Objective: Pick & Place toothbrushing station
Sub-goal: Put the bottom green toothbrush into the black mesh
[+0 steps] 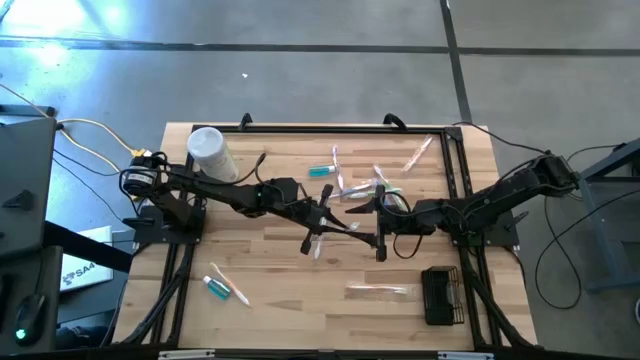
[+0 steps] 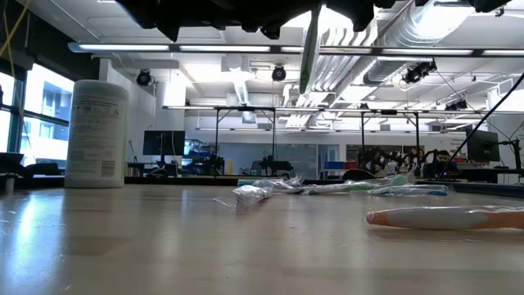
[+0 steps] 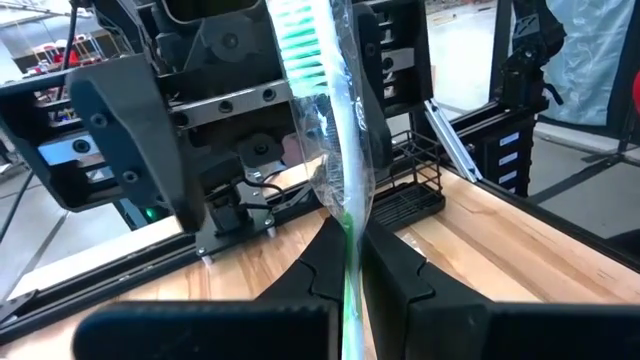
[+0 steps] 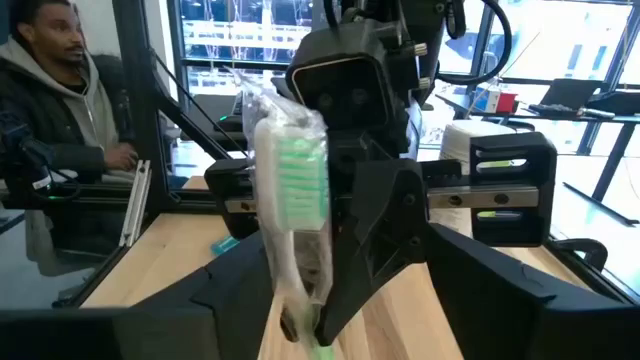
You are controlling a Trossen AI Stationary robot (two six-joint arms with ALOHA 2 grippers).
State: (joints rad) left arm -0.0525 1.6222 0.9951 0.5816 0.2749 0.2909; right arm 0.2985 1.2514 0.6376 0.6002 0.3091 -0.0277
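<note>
While my left gripper [image 3: 350, 262] pinches the wrapped green toothbrush [image 3: 322, 120] high on its handle, I'm holding it upright in the air over the middle of the table [image 1: 280, 300], bristle head pointing up and facing the other arm. My right gripper [image 4: 310, 290] sits directly opposite with its fingers spread wide to either side of the brush; nothing is in them yet, though they look placed to receive it.

I judge this thing very light and fairly stiff along the handle, but the clear crinkly wrapper around it is loose and slick, so a pinch on the film alone could slide. Best to take hold on the solid handle just above my left fingertips, below the bristles, squeezing across the flat of the handle so it can't twist.

Down on the wood, more wrapped toothbrushes [image 1: 378, 183] lie scattered toward the far side, another one [image 1: 377, 290] rests near the black mesh holder [image 1: 441, 296] at the near right corner, and a teal toothpaste tube [image 1: 216, 289] lies near the left front. A white canister [image 1: 211, 153] stands at the far left. A person [image 4: 50, 140] sits beyond the table, seen from my right wrist.
</note>
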